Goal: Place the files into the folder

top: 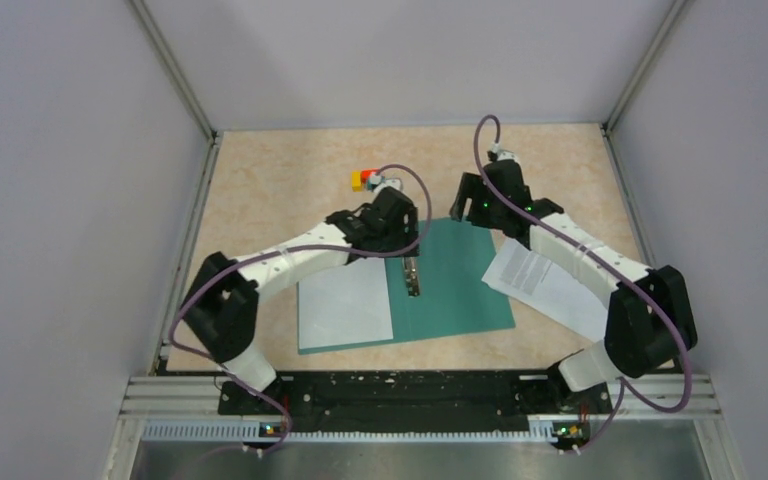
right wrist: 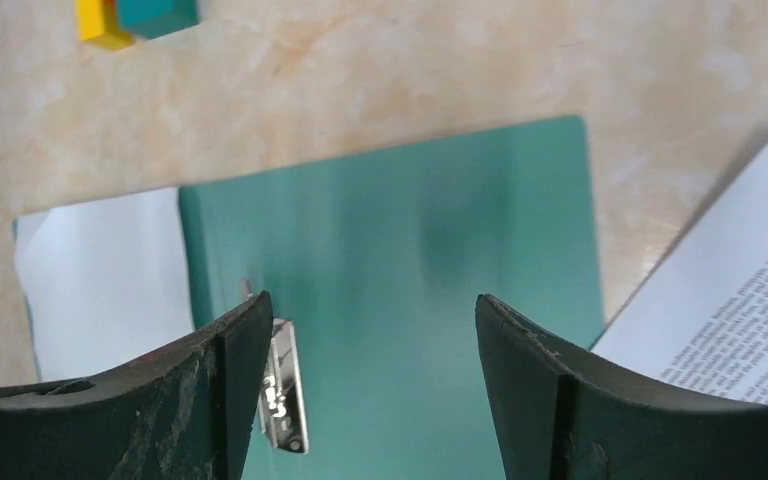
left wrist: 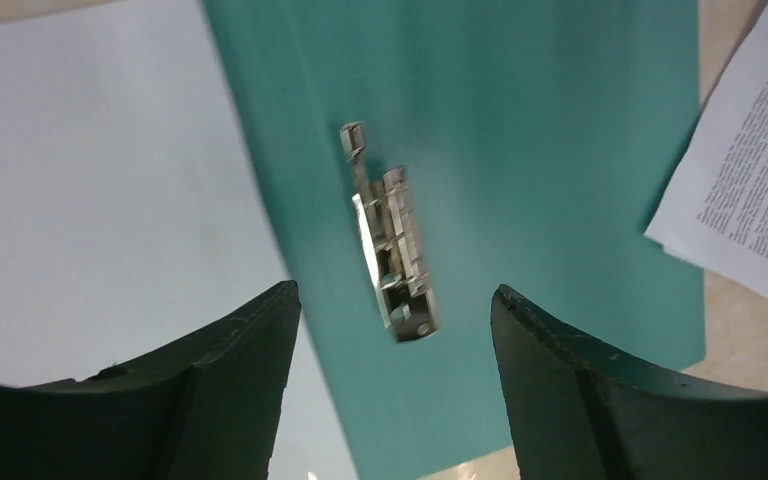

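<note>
The teal folder [top: 460,280] lies open and flat in the middle of the table, with its metal clip [top: 412,275] along the spine. A blank white sheet [top: 345,305] rests on its left half. A printed file [top: 540,285] lies off the folder's right edge, overlapping it slightly and partly under my right arm. My left gripper [left wrist: 393,295] hovers open above the clip [left wrist: 395,240], holding nothing. Also open and empty, my right gripper [right wrist: 372,300] hangs over the folder's far right part [right wrist: 410,250]. The printed file [right wrist: 740,310] shows at that view's right edge.
A small cluster of yellow, red and teal blocks [top: 363,179] sits on the table beyond the folder, behind my left wrist. Grey enclosure walls close in the left, right and far sides. The arm bases stand along the near rail.
</note>
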You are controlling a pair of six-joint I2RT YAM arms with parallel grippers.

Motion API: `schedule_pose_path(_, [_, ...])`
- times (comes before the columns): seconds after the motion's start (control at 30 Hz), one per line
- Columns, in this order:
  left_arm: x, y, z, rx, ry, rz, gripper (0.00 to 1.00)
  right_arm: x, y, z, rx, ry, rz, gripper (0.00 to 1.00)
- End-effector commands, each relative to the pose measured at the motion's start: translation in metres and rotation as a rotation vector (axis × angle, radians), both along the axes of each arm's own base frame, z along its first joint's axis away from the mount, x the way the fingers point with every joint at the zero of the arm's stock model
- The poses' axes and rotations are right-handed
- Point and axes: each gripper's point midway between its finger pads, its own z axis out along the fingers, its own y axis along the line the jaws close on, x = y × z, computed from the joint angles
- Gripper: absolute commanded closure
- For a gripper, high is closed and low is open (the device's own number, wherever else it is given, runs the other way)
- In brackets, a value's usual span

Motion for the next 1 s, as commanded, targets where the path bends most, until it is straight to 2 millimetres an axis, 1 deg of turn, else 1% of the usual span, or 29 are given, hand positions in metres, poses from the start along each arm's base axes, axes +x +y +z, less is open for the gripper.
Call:
schedule_pose_path(0.0, [0.033,-0.044,-0.003,0.064,-0.073,0.033,0.26,-0.009,-0.019,-0.016,-0.018,0.048,-0.054,0.26])
schedule_pose_path(0.03, [0.036,-0.047,-0.009,0.102,-0.070,0.037,0.27,-0.012,-0.021,-0.021,-0.024,0.058,-0.054,0.26])
schedule_pose_path(0.1, [0.042,-0.041,-0.021,0.201,-0.071,0.078,0.28,-0.018,-0.024,-0.026,-0.031,0.070,-0.058,0.27])
schedule_pose_path(0.17, [0.046,-0.039,-0.028,0.239,-0.069,0.094,0.29,-0.024,-0.027,-0.031,-0.033,0.079,-0.060,0.27])
schedule_pose_path(0.43, [0.043,-0.043,-0.054,0.255,-0.029,0.068,0.37,-0.036,-0.030,-0.040,-0.022,0.091,-0.055,0.29])
schedule_pose_path(0.53, [0.040,-0.045,-0.063,0.256,-0.008,0.052,0.38,-0.039,-0.032,-0.040,-0.024,0.090,-0.055,0.29])
schedule_pose_path(0.63, [0.039,-0.050,-0.069,0.243,0.000,0.022,0.40,-0.041,-0.032,-0.038,-0.021,0.084,-0.056,0.29])
schedule_pose_path(0.73, [0.037,-0.050,-0.075,0.251,0.015,0.013,0.40,-0.041,-0.033,-0.037,-0.022,0.081,-0.053,0.29])
schedule_pose_path(0.87, [0.035,-0.046,-0.080,0.266,0.022,0.017,0.42,-0.043,-0.033,-0.037,-0.022,0.083,-0.050,0.29])
schedule_pose_path(0.97, [0.034,-0.038,-0.082,0.285,0.020,0.015,0.44,-0.043,-0.033,-0.037,-0.020,0.084,-0.048,0.29])
